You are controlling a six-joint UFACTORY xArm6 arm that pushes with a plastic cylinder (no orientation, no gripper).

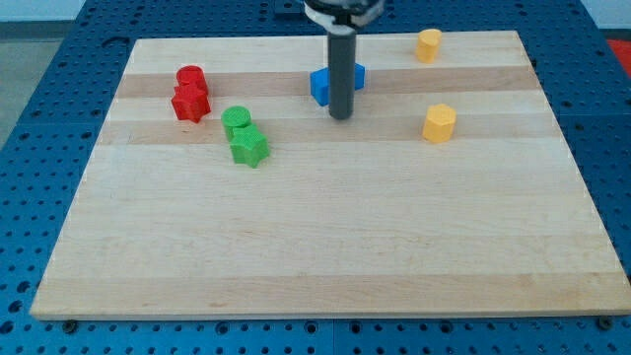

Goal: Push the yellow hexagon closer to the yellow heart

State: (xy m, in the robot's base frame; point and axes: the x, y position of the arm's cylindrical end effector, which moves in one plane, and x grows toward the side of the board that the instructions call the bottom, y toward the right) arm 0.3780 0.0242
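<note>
**Tip moving by the blue blocks, yellow pair apart at the upper right**

The bench [325,247] is a pale wooden board with lengthwise grain bands, lying on a blue perforated surface [39,118] that shows on all sides of it. Little else of the room can be seen.

My tip [341,117] is just above centre frame, at the lower edge of the blue blocks [322,86], which sit partly hidden behind the rod, so their shapes are hard to make out. There is no claw here, only the rod.

The yellow hexagon [440,123] lies right of centre, well apart from the tip. The yellow heart [428,44] sits near the board's top edge, above the hexagon and slightly to its left, with bare wood between them.

At the upper left, a red cylinder [190,77] touches a red star-like block [190,104]. Just right of them and lower, a green cylinder [236,120] touches a green star-like block [249,148].
</note>
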